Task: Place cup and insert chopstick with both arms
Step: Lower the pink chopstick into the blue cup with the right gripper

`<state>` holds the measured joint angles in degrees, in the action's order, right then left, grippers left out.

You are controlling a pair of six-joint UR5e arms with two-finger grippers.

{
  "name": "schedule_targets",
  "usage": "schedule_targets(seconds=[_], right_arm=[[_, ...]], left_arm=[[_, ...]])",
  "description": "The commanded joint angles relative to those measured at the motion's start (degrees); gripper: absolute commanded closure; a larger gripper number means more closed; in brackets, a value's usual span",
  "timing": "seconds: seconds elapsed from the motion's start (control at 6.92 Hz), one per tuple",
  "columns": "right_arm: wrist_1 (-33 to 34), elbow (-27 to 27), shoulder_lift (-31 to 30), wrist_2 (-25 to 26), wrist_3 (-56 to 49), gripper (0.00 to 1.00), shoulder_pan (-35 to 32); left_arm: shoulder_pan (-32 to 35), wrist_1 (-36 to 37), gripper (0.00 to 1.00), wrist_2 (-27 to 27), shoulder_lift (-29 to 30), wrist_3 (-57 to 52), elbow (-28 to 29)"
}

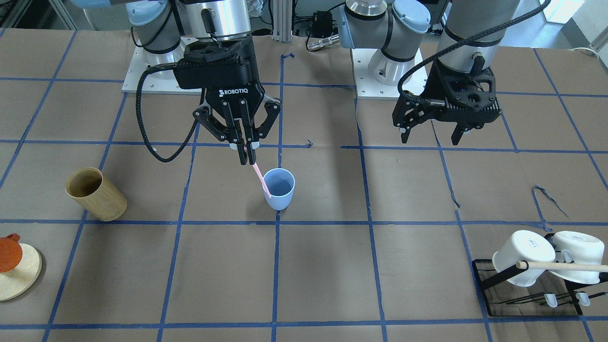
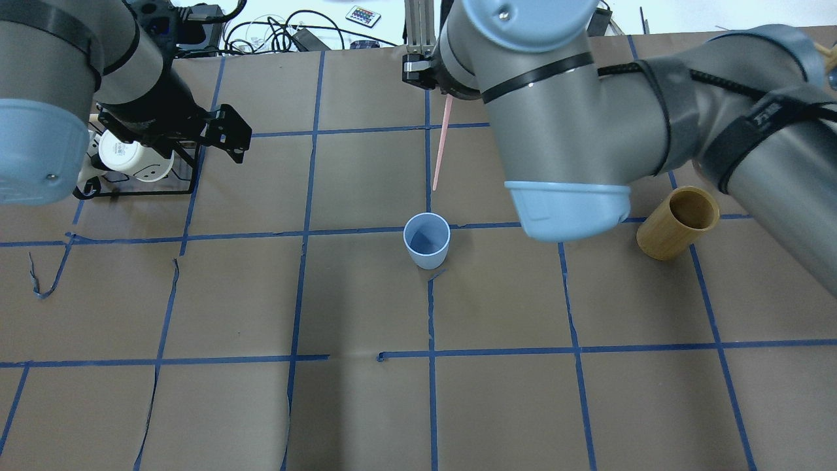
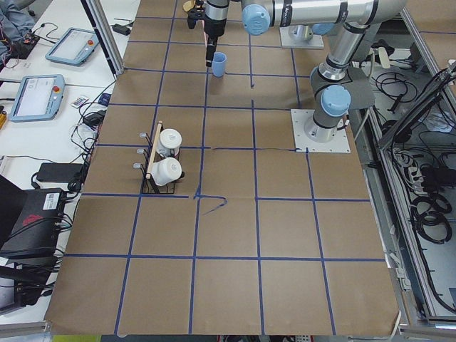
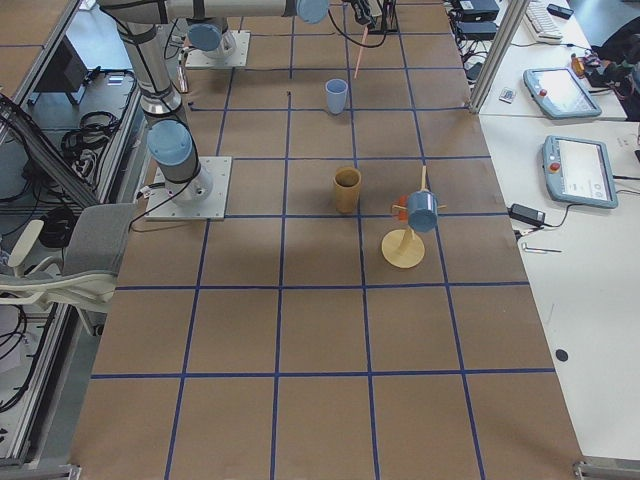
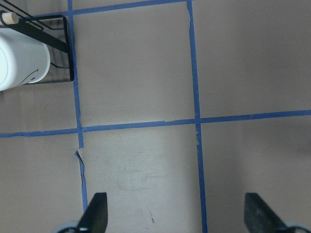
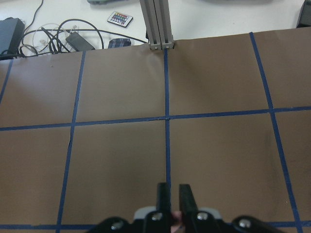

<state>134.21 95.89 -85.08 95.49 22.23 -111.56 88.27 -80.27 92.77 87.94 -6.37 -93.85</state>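
The light-blue cup [image 1: 279, 189] stands upright on the brown table near its middle, and also shows in the overhead view [image 2: 426, 240]. My right gripper [image 1: 248, 154] is shut on the top end of the thin pale-pink chopstick [image 1: 261, 178], which hangs slanted with its lower tip just above the cup's rim. In the overhead view the chopstick [image 2: 441, 147] ends a little short of the cup. The right wrist view shows the right gripper [image 6: 175, 194] with its fingers pressed together. My left gripper [image 1: 430, 135] is open and empty, well away from the cup, and hovers over bare table [image 5: 176, 213].
A tan bamboo cup [image 1: 97, 194] stands beside the blue cup on the robot's right. A black rack [image 1: 489, 278] with two white mugs [image 1: 522, 259] and a wooden dowel [image 1: 565, 267] sits at the robot's far left. A round wooden stand [image 1: 21, 275] sits at the far right edge.
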Motion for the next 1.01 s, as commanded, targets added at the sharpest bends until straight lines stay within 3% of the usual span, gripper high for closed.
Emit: schedule_targets(seconds=[0.0,0.29,0.72,0.87], right_arm=[[0.70,2.80,0.09,3.20,2.38,1.00,-3.39],[0.53,3.16,0.00,4.00,2.91,1.00,-3.93],[-0.18,3.16,0.09,3.57,3.78,1.00,-5.07],[-0.09,3.07,0.44,3.91,4.31,0.47,-5.07]], left_arm=[[0.49,-9.80,0.00,-1.01,2.74,2.39,7.87],[1.37,-9.82,0.00,-3.12,3.29,10.48,7.45],[1.29,-9.56,0.00,-2.68,3.11,10.41,6.57],[1.29,-8.69,0.00,-2.68,3.11,10.50,6.48]])
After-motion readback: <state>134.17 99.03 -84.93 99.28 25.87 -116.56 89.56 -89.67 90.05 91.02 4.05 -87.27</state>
